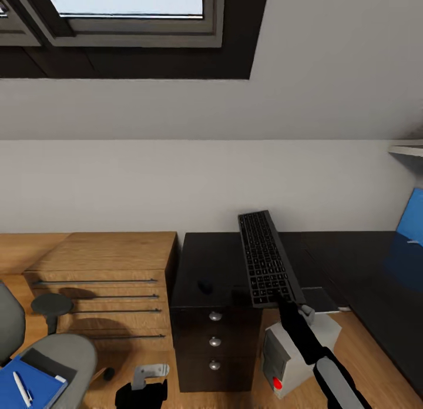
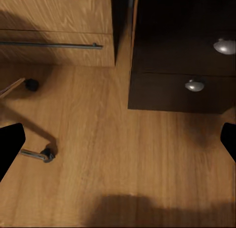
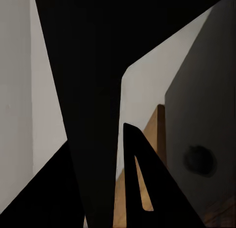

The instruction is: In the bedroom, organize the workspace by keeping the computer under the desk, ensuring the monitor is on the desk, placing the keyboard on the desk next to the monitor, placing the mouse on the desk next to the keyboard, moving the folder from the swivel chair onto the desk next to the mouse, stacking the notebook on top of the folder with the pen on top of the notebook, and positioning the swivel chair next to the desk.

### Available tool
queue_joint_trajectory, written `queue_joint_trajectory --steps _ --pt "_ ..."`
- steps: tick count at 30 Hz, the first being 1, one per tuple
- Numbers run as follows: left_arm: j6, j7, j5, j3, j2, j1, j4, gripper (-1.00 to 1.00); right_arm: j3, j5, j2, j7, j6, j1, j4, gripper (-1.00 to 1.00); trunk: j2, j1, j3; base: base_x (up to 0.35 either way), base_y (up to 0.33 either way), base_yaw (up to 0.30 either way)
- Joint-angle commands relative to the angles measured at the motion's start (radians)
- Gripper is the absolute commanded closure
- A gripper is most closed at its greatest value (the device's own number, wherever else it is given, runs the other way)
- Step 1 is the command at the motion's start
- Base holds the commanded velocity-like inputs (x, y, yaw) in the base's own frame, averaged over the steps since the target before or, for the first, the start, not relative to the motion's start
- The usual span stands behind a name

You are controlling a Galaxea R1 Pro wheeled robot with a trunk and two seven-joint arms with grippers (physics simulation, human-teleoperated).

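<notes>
The right gripper [image 1: 282, 302] is clamping the keyboard [image 1: 265, 258] above the desk [image 1: 205, 262], mouse [image 1: 205, 287] at nine o'clock, while the left gripper [image 2: 118, 144] is hanging open.

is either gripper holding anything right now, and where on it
The right gripper holds the slim black keyboard by its near short end, lifted over the black desk. The left gripper is open and empty.
</notes>
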Motion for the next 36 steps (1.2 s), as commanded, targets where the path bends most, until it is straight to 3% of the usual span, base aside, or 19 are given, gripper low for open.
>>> queue_joint_trajectory --steps 1,12,15,16,19,26,36 --pt "0.002 0.010 0.010 -0.002 0.001 0.000 -0.002 -1.00 0.002 -0.012 -0.001 -0.004 0.007 0.004 -0.013 1.00 0.007 -0.004 0.002 -0.288 -0.233 0.000" --pt "0.002 0.012 0.009 -0.003 -0.002 0.000 0.003 -1.00 0.002 -0.031 0.002 -0.051 0.012 0.069 -0.179 1.00 0.084 -0.047 0.037 -0.286 -0.238 0.000" --pt "0.001 0.012 0.009 -0.003 -0.001 0.000 0.004 -1.00 0.002 -0.081 0.000 -0.052 0.016 0.076 -0.189 1.00 0.105 -0.058 0.046 -0.278 -0.211 0.000" --pt "0.001 0.011 0.009 -0.003 -0.001 -0.001 0.004 -1.00 0.002 -0.103 -0.001 -0.053 0.061 0.078 -0.191 1.00 0.112 -0.062 0.049 -0.082 -0.042 0.000" --pt "0.001 0.010 0.011 -0.002 -0.001 0.000 0.004 -1.00 0.003 -0.110 0.001 -0.051 0.101 0.079 -0.185 1.00 0.133 -0.073 0.059 -0.032 -0.016 0.000" --pt "0.001 0.007 0.012 -0.001 -0.001 0.000 0.004 -1.00 0.006 -0.138 0.009 -0.054 0.111 0.079 -0.169 1.00 0.182 -0.100 0.081 -0.005 -0.002 0.000" --pt "0.002 0.006 0.013 0.001 0.000 -0.001 0.004 -1.00 0.007 -0.146 0.010 -0.053 0.114 0.079 -0.156 1.00 0.252 -0.139 0.112 -0.325 0.000 0.000"
